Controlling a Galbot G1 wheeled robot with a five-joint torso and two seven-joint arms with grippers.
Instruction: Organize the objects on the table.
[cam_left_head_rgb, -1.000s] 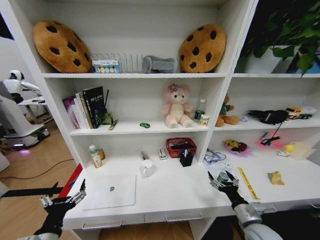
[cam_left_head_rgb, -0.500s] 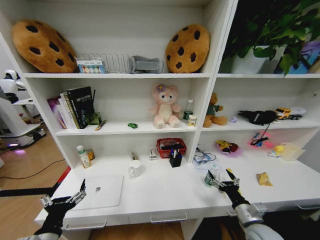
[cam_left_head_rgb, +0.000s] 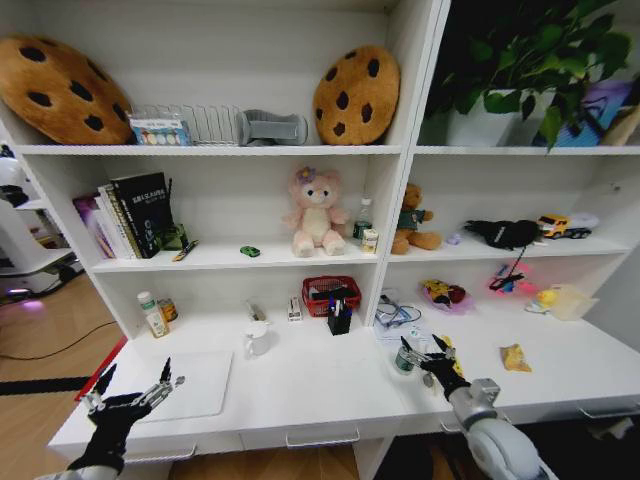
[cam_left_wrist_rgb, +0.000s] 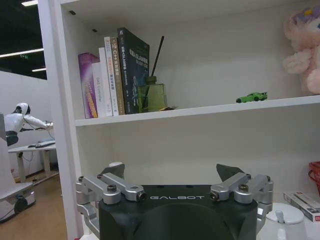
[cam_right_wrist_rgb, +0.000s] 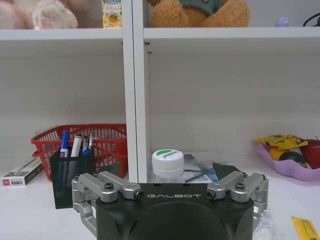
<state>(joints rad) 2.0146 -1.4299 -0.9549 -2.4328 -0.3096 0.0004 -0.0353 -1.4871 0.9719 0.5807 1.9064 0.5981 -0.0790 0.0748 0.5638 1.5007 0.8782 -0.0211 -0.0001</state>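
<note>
While the right claw (cam_right_wrist_rgb: 170, 187) gapes, pens (cam_right_wrist_rgb: 75, 146) stand nearby (in a cup).

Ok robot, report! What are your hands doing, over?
Left gripper open, over slim silver-white laptop. Right gripper open, facing small white-capped bottle. Black mesh pen cup on long white desk, nothing blocking.

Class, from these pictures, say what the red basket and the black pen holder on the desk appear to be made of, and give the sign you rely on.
Red basket: probably plastic or coated wire; its walls are an open lattice in one uniform red. Black pen holder: likely metal mesh with a matte finish; the pens show faintly through its fine grid. Neither material is certain.
</note>
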